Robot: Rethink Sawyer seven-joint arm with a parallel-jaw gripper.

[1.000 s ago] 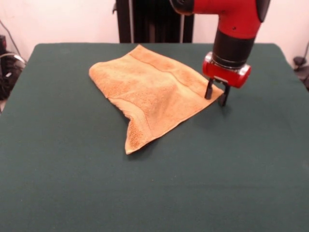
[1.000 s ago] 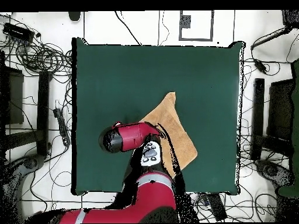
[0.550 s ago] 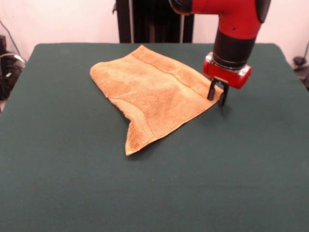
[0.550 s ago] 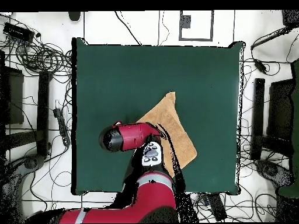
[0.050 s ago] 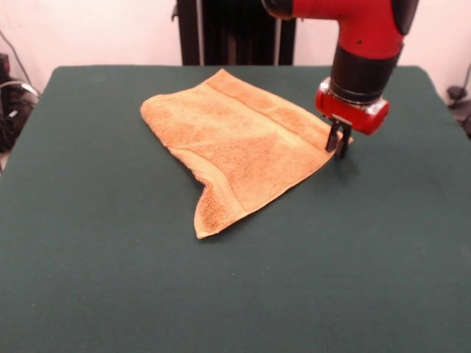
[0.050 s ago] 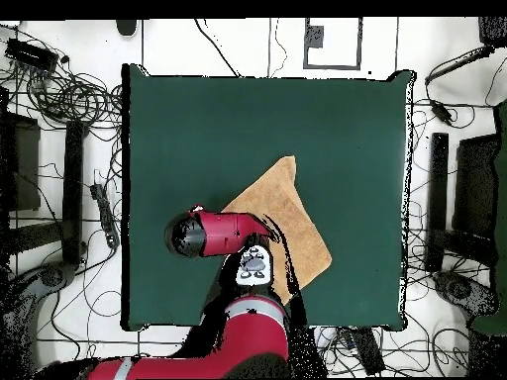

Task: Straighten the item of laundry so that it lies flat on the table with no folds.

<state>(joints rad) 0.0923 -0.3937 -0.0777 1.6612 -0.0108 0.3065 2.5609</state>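
A: Where are we seeing the towel (image 5: 239,143) right now?

B: It is lying on the table (image 5: 110,279), toward the far half, turned at a slant and folded over on itself. We are seeing a doubled layer along its near side, ending in a point that is sticking out toward the camera. From overhead the towel (image 6: 287,223) is showing only in part, since the arm (image 6: 223,234) is covering one end.

A: And the gripper (image 5: 339,143)?

B: It is sitting at the towel's right corner, fingers drawn close together. We are judging that they are pinching that corner, though the cloth between them is too small to make out clearly.

A: What are we worrying about from here?

B: Mostly the hold. Only the very tip of the corner seems to be caught, so terry cloth could be slipping out as soon as the arm is pulling. We are also thinking a sideways drag may be shifting the whole towel across the felt without opening the fold, because both layers would be moving together. Lifting too low could be bunching the edge into fresh creases.
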